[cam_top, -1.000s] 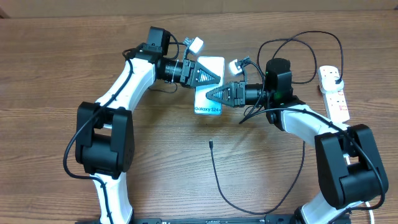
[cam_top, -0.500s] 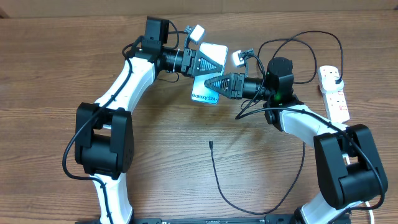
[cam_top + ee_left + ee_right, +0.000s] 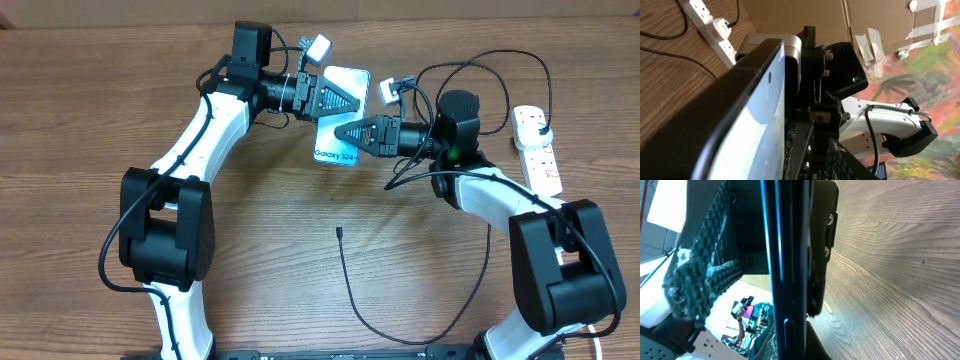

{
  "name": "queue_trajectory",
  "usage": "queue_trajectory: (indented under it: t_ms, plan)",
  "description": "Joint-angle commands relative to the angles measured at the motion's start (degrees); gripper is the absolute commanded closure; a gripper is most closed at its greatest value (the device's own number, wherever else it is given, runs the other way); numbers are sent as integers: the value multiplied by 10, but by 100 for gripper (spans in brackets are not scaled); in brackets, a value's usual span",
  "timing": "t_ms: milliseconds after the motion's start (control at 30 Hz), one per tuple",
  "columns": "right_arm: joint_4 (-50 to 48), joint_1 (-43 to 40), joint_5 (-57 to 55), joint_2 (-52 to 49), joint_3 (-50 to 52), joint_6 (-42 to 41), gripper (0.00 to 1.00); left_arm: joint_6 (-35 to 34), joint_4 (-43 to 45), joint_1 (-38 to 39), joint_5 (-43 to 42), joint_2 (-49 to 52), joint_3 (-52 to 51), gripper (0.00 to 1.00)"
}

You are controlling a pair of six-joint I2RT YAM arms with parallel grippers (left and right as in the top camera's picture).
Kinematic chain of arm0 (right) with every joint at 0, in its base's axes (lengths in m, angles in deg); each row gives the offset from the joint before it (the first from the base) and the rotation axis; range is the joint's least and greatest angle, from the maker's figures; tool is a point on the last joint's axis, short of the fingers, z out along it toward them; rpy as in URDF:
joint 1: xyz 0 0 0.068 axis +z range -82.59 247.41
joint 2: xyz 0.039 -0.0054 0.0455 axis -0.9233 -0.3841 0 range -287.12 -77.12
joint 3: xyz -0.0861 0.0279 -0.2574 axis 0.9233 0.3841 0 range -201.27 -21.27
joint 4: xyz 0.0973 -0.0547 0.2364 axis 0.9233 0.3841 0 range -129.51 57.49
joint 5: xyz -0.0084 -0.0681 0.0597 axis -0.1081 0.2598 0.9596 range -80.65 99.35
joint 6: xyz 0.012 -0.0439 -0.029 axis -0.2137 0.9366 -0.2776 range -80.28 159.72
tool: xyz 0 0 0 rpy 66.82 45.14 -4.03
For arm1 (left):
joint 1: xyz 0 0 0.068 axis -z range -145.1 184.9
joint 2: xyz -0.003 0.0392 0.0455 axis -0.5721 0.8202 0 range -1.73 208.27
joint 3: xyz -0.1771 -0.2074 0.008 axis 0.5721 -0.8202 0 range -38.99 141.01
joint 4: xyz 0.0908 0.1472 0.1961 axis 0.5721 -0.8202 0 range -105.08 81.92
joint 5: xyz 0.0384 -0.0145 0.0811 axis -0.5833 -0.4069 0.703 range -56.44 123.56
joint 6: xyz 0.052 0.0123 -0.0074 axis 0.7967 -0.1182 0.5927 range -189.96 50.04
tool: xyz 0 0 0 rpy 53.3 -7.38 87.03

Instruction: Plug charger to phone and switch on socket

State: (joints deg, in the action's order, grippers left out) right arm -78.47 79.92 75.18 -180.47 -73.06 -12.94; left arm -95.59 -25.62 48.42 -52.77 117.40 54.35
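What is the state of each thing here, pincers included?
phone: screen lit, tilted, held by right pincer.
charger: connector tip lying loose, not in phone.
socket: one outlet in use; switch position unclear.
left pincer: part open at phone.
right pincer: shut on phone.

Looks like a robotics lab: wood-grain table carrying two white-and-black arms, taped cardboard wall at the far edge, bright painted mural beyond.
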Motion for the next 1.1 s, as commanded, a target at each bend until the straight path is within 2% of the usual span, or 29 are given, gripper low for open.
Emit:
queue_trajectory:
  t_ms: [0, 433, 867, 1067]
  plan:
    - [5, -23, -16, -2, 2, -12, 96, -7, 7, -11, -43, -52, 14, 59]
    - [-4, -29, -30, -2, 2, -19, 96, -7, 7, -11, -43, -52, 14, 62]
    - [-30, -34, -48, -2, 2, -44, 96, -7, 2, -11, -43, -52, 14, 61]
    - [-26, -39, -43, -2, 2, -44, 96, -5, 2, -11, -43, -52, 14, 67]
